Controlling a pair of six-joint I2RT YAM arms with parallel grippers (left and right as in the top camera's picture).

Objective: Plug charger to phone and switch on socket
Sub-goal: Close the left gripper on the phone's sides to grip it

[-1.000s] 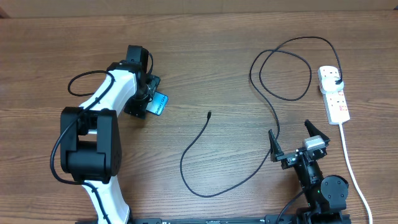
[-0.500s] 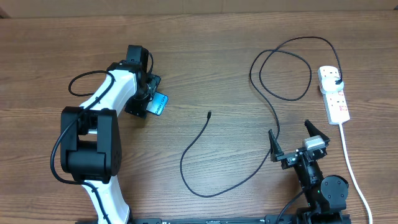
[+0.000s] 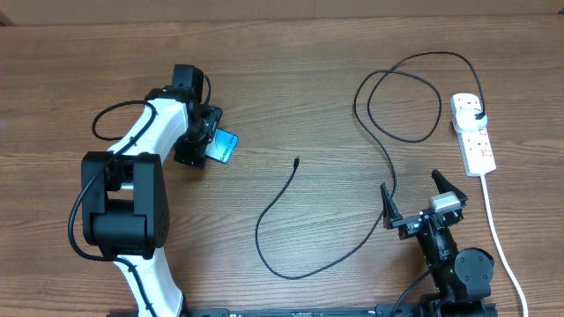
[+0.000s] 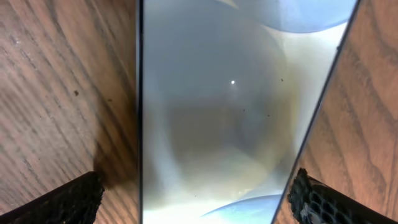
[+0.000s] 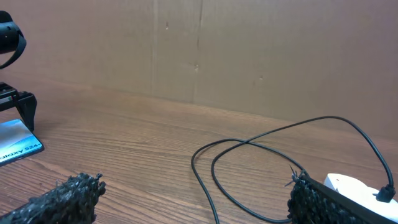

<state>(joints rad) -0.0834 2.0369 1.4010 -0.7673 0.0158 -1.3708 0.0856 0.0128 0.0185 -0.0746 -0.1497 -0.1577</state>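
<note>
One phone (image 3: 226,146), long axis seemingly diagonal.

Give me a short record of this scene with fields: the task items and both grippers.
phone: on table, screen up
charger: plug in socket, connector tip free mid-table, apart from phone
socket: right side of table, switch state unclear
left gripper: open, straddling phone
right gripper: open, empty

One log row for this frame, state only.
left end effector: open, straddling phone | right end effector: open, empty | charger tip: loose on table | charger plug: in socket, on/off unclear
</note>
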